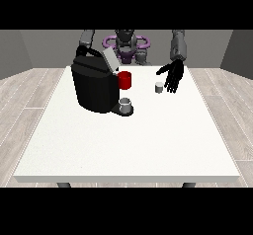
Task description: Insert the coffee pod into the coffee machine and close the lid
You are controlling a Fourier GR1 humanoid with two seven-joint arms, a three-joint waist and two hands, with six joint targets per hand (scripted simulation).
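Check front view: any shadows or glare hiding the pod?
Front view: lighting flat and even, no glare on the white table; coffee pod shows plainly, unoccluded beside the hand at the view's right; black coffee machine reads as a dark mass with little surface detail.

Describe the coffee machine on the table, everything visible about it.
The coffee machine is a bulky, matte black body standing upright on the white table, toward the view's left. Its grey lid is tilted up, open. A red part shows at its front, above a small grey cup on the dark base. No hand visibly touches it.
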